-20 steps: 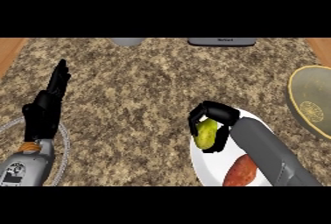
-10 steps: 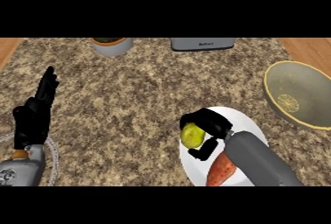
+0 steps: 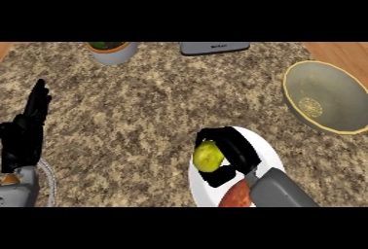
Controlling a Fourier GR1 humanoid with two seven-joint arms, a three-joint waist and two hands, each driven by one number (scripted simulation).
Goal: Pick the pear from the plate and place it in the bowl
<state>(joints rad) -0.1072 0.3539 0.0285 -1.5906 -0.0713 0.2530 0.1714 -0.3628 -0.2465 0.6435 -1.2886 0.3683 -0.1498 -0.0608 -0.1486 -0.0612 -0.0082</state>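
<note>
A yellow-green pear [image 3: 207, 156] sits at the left side of a white plate [image 3: 268, 151] near the view's lower edge. My right hand [image 3: 233, 151] is curled round the pear, fingers over its top and right side, thumb below it. The olive bowl with a yellow rim [image 3: 326, 95] stands on the counter up and to the right of the plate, apart from it. My left hand [image 3: 26, 131] rests open at the left edge, fingers pointing up.
A red-orange fruit [image 3: 233, 196] lies on the plate's lower part beside my right forearm. A grey pot with a plant [image 3: 111, 50] and a dark flat device [image 3: 214, 47] stand along the counter's far edge. Wood shows at the far corners.
The view has shifted, so the plate, bowl and pot sit further left in the picture. My right hand stays curled round the pear on the plate.
</note>
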